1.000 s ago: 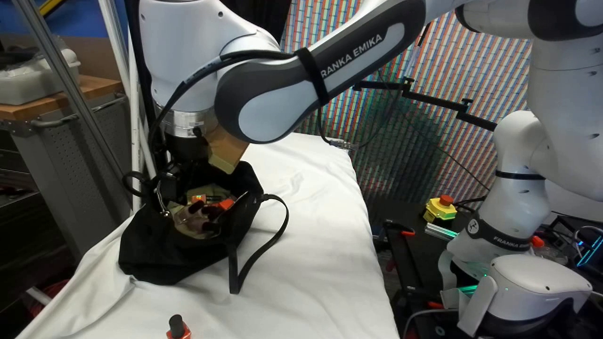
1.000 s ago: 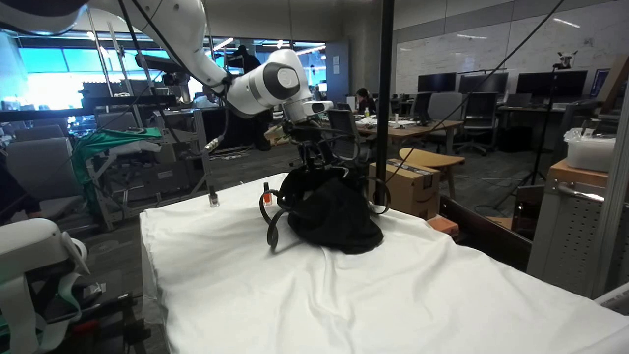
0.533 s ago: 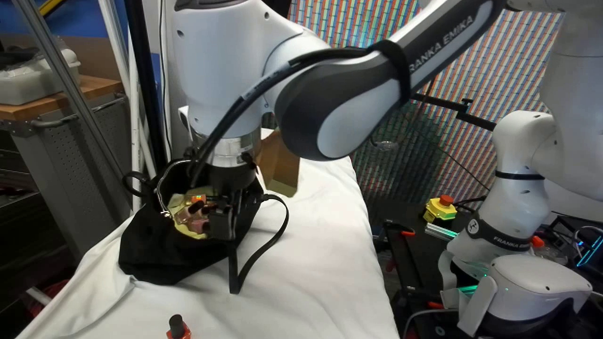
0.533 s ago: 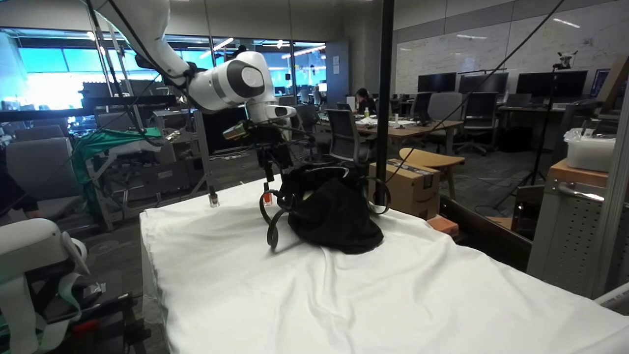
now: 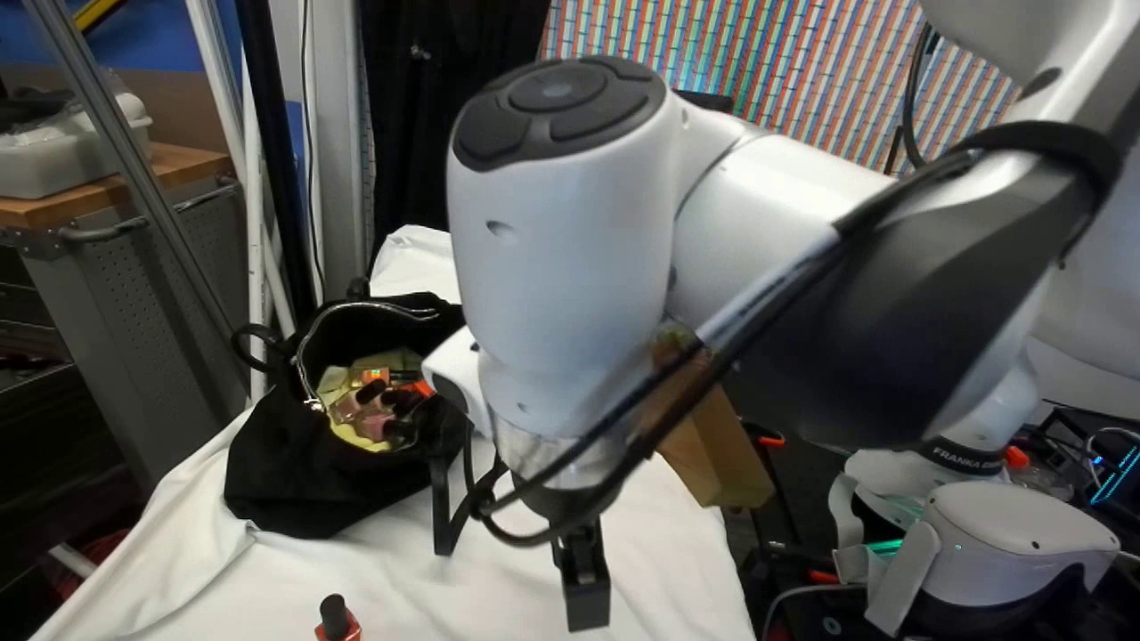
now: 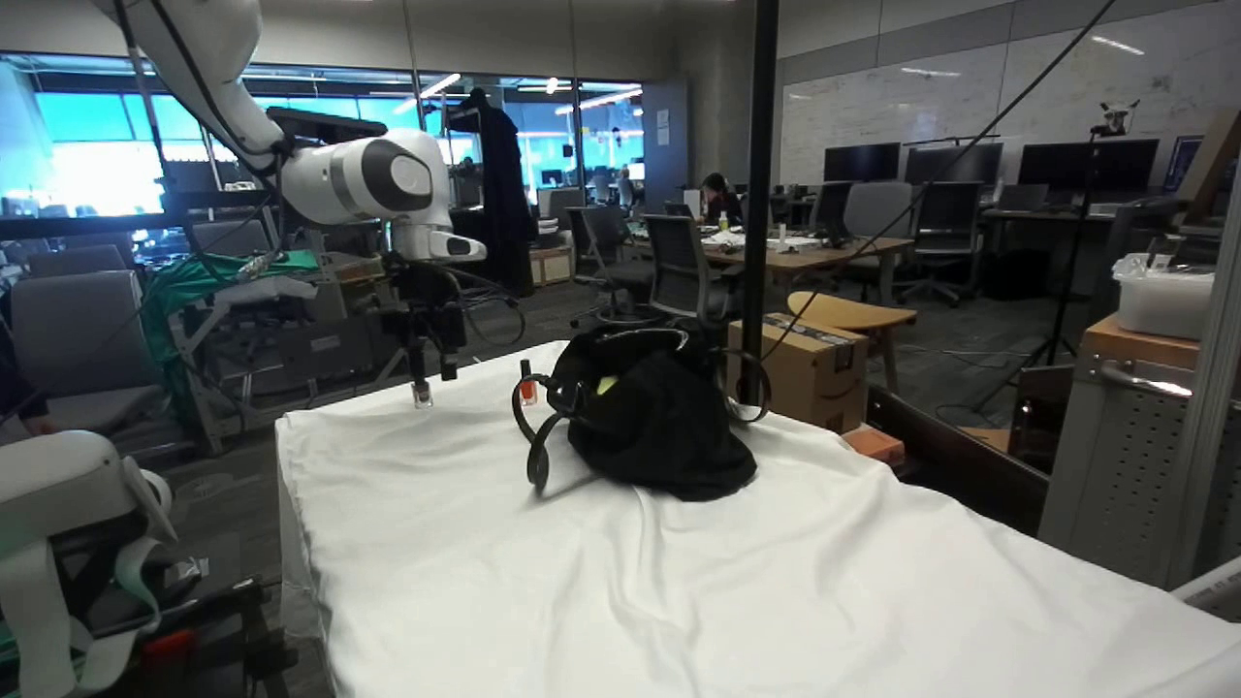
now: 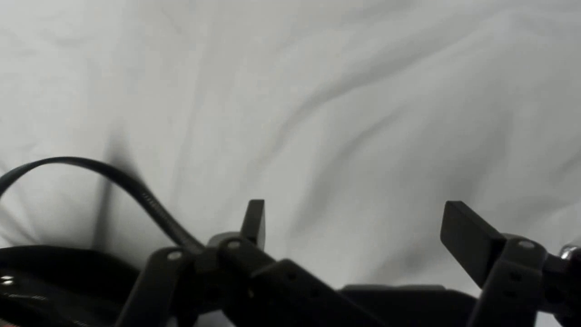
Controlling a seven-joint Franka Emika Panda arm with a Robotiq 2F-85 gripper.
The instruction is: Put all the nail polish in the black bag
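On the white-cloth-covered desk (image 6: 824, 591), steer wide of the soft black fabric handbag (image 6: 669, 436); centre the end effector (image 7: 354, 213), empty with jaws spread wide, before lowering straight. Likely targets, upright near the handbag's nine o'clock in an exterior view: a small dark-capped red nail polish bottle (image 6: 527, 392) and, farther out, a pale nail polish bottle (image 6: 423, 397).

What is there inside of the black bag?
Several nail polish bottles, pink and orange, lie in the black bag amid its yellowish lining. Whatever is beneath them is covered.
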